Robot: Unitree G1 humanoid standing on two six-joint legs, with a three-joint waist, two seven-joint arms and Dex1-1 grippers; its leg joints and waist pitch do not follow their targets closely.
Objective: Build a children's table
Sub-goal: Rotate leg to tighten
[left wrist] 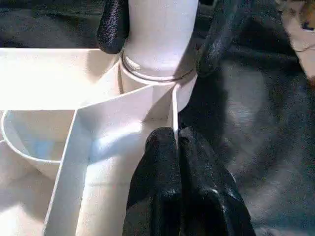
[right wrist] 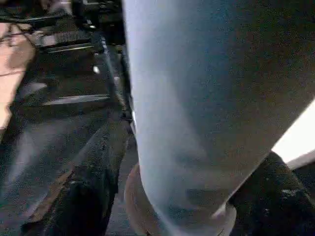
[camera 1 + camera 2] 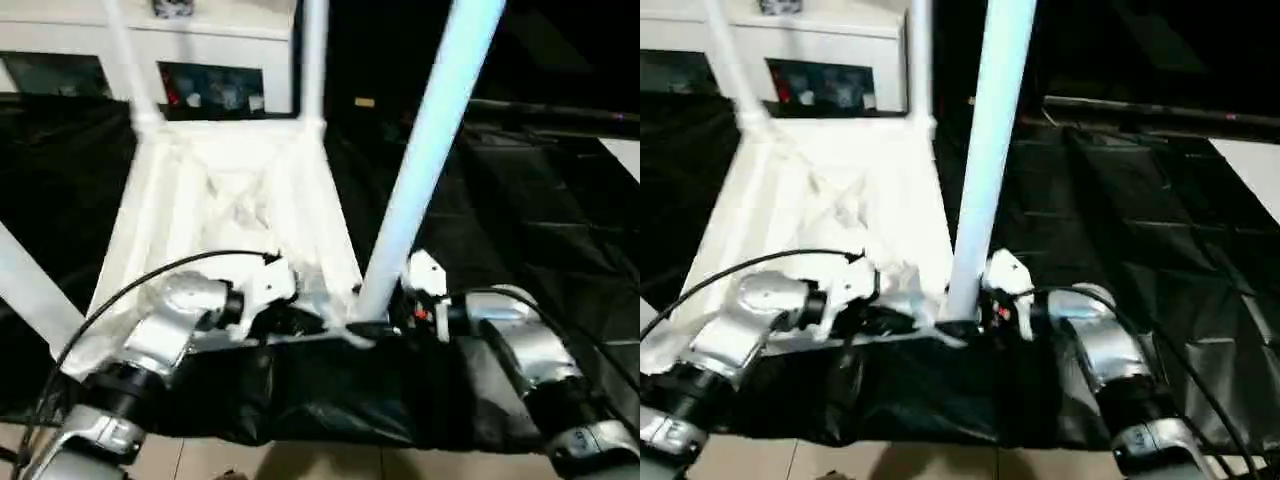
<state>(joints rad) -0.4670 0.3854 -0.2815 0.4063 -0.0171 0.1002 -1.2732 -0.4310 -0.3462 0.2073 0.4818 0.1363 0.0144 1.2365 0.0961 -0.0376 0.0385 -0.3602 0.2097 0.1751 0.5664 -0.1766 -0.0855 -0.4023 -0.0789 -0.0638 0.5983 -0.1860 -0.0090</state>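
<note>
The children's table top (image 3: 230,190) lies upside down on black cloth, ribs up. Two legs (image 3: 313,60) stand in its far corner sockets. A third slants at the near left (image 3: 30,290). A thick white leg (image 3: 420,150) rises from the near right socket (image 1: 157,73). My right gripper (image 2: 197,147) is open at the foot of this leg, one black finger (image 1: 113,24) on each side of it and close against it. My left gripper (image 1: 170,137) is shut on the thin rim wall of the top, just beside that socket.
A white cabinet with glass doors (image 3: 200,60) stands behind the table. Black cloth (image 3: 520,200) covers the work area to the right. A dark rod (image 3: 560,115) lies at the back right. Pale tiled floor (image 3: 300,465) shows at the near edge.
</note>
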